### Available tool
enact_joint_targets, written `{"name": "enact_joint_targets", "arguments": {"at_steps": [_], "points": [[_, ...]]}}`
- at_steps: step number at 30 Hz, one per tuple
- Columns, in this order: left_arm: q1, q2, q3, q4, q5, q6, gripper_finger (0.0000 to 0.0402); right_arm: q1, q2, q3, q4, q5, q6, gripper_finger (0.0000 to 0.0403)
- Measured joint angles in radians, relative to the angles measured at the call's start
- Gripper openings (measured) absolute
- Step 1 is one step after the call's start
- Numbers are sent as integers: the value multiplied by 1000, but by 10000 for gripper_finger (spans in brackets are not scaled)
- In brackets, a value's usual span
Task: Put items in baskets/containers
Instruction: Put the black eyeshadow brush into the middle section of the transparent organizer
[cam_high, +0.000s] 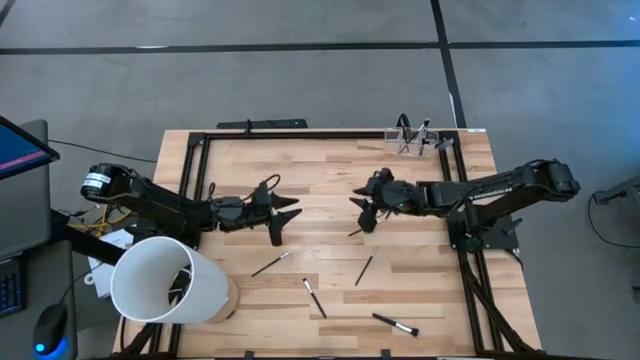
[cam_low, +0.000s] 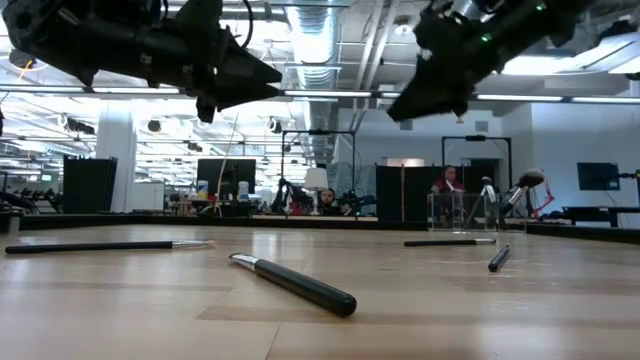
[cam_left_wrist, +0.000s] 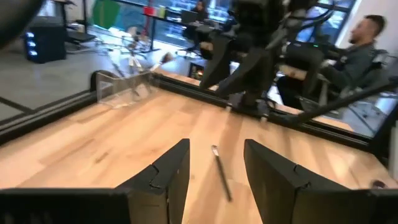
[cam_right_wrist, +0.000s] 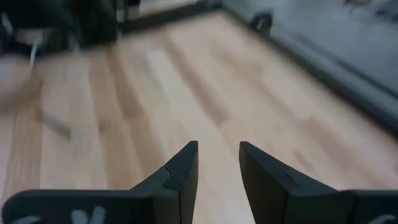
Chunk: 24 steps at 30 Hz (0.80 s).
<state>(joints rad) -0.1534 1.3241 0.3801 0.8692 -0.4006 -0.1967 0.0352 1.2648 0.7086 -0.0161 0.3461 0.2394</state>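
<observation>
Several thin dark makeup brushes lie flat on the wooden table: one (cam_high: 270, 264), one (cam_high: 315, 298), one (cam_high: 364, 268) and one (cam_high: 395, 324) toward the near edge, and a short one (cam_high: 355, 232) just under my right gripper. The clear plastic holder (cam_high: 415, 140) stands at the far right corner with a few brushes upright in it. My left gripper (cam_high: 288, 222) hovers open above the table's middle left; a brush (cam_left_wrist: 221, 177) lies ahead of its fingers. My right gripper (cam_high: 358, 215) hovers open at the middle, facing the left one, with nothing between its fingers (cam_right_wrist: 186, 168).
A big white tub (cam_high: 165, 280) stands upright at the near left corner. A dark metal frame (cam_high: 300, 133) runs along the table's edges. Bare wood shows between the grippers and the far rail. People sit in the room beyond the far edge.
</observation>
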Motion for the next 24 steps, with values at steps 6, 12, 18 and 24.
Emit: {"name": "enact_joint_targets", "arguments": {"at_steps": [6, 12, 18, 24], "points": [[-16, 29, 0, 5, 2, -3, 149, 39, -4, -1, -77, -5, 25, 107], [-18, 72, 0, 3, 60, -49, 149, 74, -1, -1, -64, -6, 14, 107], [-45, 118, 0, 72, 64, -101, 149, 112, -1, -1, -158, -5, 32, 107], [-81, 175, 44, 135, 64, -99, 149, 164, -1, -9, -244, -4, 60, 107]]}}
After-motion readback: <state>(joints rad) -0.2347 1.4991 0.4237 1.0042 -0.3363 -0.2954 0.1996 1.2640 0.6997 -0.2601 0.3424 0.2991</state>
